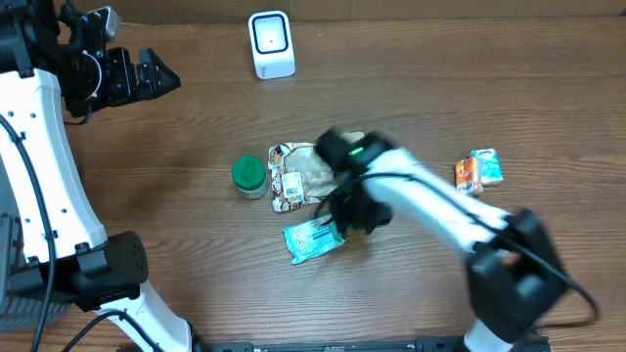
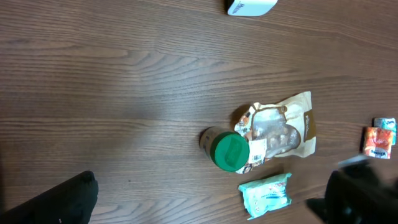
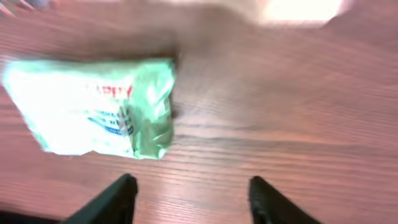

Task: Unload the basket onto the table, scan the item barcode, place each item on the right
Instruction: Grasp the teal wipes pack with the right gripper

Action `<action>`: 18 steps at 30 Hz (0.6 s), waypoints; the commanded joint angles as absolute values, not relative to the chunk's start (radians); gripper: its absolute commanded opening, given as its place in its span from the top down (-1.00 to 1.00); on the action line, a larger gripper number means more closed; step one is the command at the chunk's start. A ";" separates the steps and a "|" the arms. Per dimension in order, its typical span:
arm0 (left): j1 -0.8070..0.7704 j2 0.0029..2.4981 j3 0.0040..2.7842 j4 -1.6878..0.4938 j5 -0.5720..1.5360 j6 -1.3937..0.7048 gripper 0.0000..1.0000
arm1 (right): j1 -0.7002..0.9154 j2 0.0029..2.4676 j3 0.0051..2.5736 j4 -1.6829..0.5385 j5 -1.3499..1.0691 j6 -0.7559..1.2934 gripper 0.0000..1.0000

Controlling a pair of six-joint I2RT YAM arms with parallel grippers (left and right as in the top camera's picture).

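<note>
The right pincer is hanging low over the counter, its two dark fingers standing apart with only bare wood between them, so it is gripping nothing. The teal packet is lying flat just ahead of the fingers and off to their left, clear of both; the wrist view is blurred and its print cannot be read. Seen from overhead, this packet is lying just below the snack pouch, and the right arm is reaching in over it from the lower right. A green-lidded jar is standing right against the pouch's left edge. The white scanner is standing at the far side of the counter, well apart from the teal packet. Two small packets, one orange and one teal, are lying side by side off to the right. The left pincer is hovering at the far left corner, spread wide and carrying nothing.
</note>
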State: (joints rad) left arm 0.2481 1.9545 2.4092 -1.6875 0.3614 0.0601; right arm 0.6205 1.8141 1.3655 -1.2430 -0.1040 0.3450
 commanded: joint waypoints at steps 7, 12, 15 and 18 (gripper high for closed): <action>0.241 1.946 2.419 -1.689 0.355 0.079 -0.99 | 0.438 1.799 1.239 -1.038 -0.559 0.134 -0.19; 0.241 1.946 2.419 -1.689 0.355 0.079 -0.99 | 0.460 1.800 1.123 -0.892 -0.596 0.255 -0.20; 0.241 1.946 2.419 -1.689 0.355 0.079 -0.99 | 0.472 1.802 1.074 -0.826 -0.596 0.316 -0.20; 0.241 1.946 2.419 -1.689 0.355 0.079 -0.99 | 0.491 1.805 1.043 -0.786 -0.583 0.352 -0.20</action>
State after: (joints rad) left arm 0.2485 1.9545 2.4092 -1.6875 0.3614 0.0601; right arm 0.4706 1.8004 1.0683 -0.8101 -0.5663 0.2825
